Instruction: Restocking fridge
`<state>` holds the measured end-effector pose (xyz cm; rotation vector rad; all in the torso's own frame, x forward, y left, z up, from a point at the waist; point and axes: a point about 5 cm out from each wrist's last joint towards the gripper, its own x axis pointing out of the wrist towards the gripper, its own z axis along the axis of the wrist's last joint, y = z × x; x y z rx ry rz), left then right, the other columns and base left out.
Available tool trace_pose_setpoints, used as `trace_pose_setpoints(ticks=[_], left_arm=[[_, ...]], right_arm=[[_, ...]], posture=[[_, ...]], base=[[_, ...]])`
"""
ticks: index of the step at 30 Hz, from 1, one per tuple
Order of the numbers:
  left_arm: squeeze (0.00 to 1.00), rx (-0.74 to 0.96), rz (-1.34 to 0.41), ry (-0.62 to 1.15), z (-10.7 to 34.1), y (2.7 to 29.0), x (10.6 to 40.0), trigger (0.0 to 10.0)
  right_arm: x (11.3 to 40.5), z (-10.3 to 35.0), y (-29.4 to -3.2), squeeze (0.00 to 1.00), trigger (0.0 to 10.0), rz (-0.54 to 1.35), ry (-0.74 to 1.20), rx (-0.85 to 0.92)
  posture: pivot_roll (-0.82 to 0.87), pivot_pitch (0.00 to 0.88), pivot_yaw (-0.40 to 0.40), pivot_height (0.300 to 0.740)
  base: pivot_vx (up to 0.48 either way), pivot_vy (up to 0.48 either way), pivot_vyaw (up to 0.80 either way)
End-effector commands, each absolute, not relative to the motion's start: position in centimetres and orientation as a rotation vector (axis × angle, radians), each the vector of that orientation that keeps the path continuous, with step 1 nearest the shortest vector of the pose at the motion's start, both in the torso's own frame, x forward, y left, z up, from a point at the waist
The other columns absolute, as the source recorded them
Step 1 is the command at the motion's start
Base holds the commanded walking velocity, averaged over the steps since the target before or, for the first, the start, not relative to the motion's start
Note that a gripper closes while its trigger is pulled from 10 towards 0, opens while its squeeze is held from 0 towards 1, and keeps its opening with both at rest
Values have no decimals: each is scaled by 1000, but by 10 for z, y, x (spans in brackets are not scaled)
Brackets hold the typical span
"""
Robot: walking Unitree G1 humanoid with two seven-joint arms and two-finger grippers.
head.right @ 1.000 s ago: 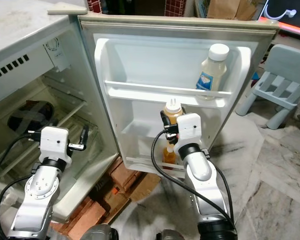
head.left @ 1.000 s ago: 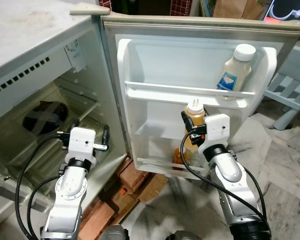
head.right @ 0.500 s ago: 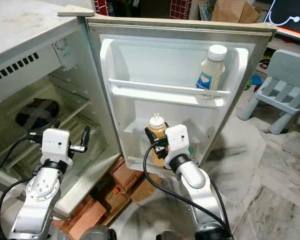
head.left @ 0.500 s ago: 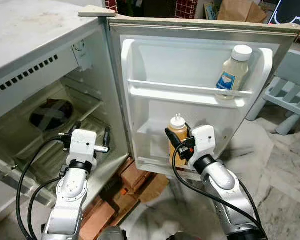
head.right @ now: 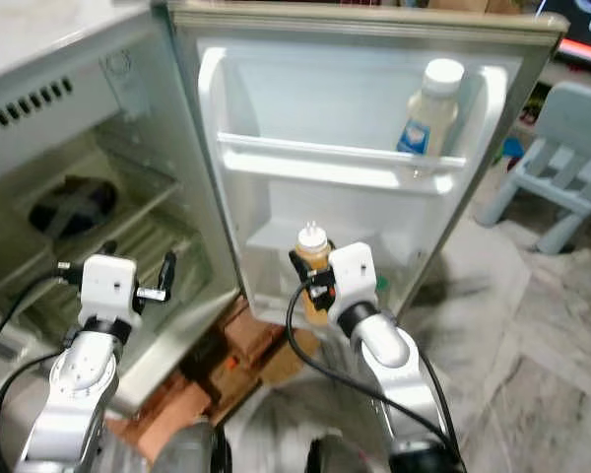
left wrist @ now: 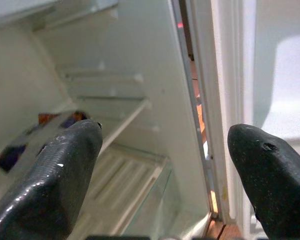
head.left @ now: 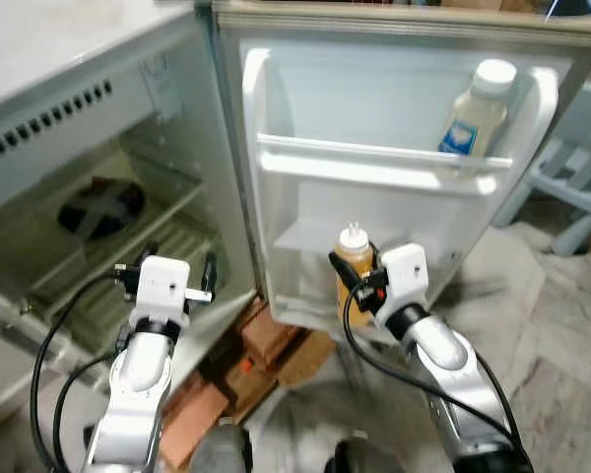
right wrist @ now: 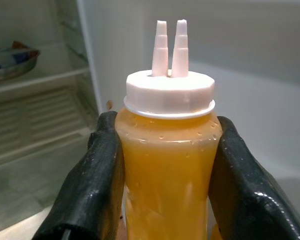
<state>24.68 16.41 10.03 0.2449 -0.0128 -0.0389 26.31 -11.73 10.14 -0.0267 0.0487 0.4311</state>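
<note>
The left gripper [head.left: 167, 278] stood at about eight o'clock in the head view, before the open fridge body [head.left: 89, 187], its fingers [left wrist: 60, 170] spread wide apart and holding nothing. A dark bowl [head.left: 98, 205] lay on an inner shelf at about ten o'clock from that gripper, well apart from it.

Toward the centre, the fridge door [head.left: 394, 128] hung open. Its upper door shelf [head.left: 374, 166] carried a pale bottle [head.left: 478, 110] at about one o'clock, standing upright against the right wall.

The right gripper [head.left: 360, 286] was at about five o'clock of centre, its two fingers [right wrist: 97, 185] clamped on either side of the orange sauce bottle [head.left: 352, 271]. The bottle's long axis ran upright, twin-nozzle white cap [right wrist: 169, 90] at twelve o'clock, the fingers gripping just below the cap.

The bottle stood just in front of the lower door shelf [head.left: 310, 236], which lay directly beyond it, at twelve o'clock along the fingers. The right arm was plainly the nearer one to that shelf. Judged from this, the coming move would be a short draw back and down, bottle kept upright, away from the shelf.
</note>
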Motion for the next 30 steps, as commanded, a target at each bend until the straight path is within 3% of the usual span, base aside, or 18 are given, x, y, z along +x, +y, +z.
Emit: trace_pose_setpoints(ticks=[1, 30], left_arm=[[0, 245, -43, -15, 102, 164, 246, 10000], [0, 232, -75, -38, 105, 161, 248, 10000]], right_arm=[[263, 104, -117, 0, 10000, 435, 39, -24], [272, 110, -118, 0, 10000, 410, 3, -54]], posture=[[71, 76, -14, 630], [70, 88, -10, 630]], base=[[0, 0, 0], [31, 0, 0]])
